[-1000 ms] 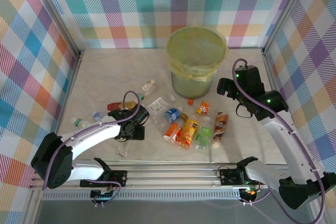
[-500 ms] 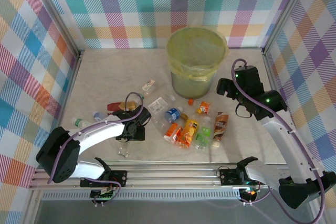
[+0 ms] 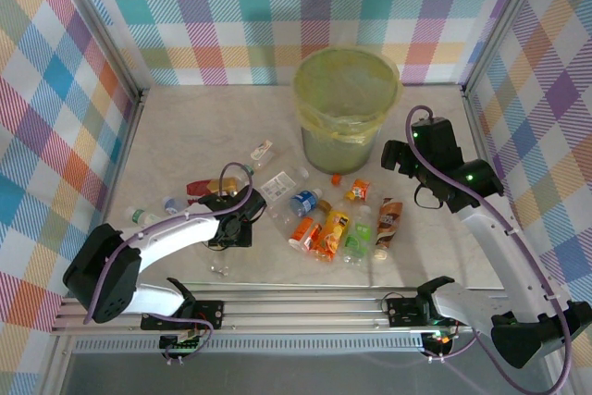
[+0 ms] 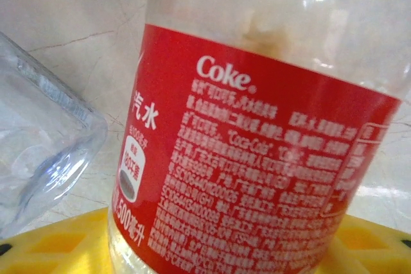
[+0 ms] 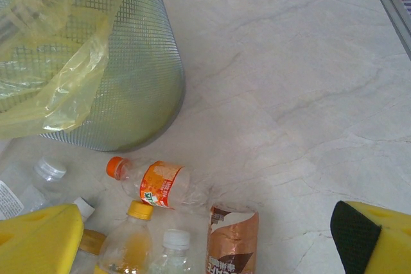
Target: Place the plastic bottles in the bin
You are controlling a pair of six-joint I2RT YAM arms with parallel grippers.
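A clear bottle with a red Coke label (image 4: pixel 257 158) lies on the table between my left gripper's (image 4: pixel 218 251) yellow fingers (image 4: pixel 58 242), which press on both of its sides. From above, this left gripper (image 3: pixel 229 215) sits over that red-labelled bottle (image 3: pixel 205 188). Several more plastic bottles (image 3: pixel 333 224) lie in a loose cluster in front of the bin (image 3: pixel 344 90). My right gripper (image 3: pixel 393 156) hangs open to the right of the bin, above an orange-labelled bottle (image 5: pixel 157 184) and a brown-labelled one (image 5: pixel 232 242), with nothing between its fingers (image 5: pixel 38 242).
A clear, label-free bottle (image 4: pixel 38 152) lies just left of the Coke bottle. Two more bottles (image 3: pixel 153 212) lie near the left wall. The mesh bin wall (image 5: pixel 128 81) with its yellowish bag stands close to my right gripper (image 5: pixel 205 248). Bare table lies right of the brown-labelled bottle.
My left gripper's fingers have closed in on the red-labelled bottle, and the gripper has edged slightly toward it. The right arm has stayed put.
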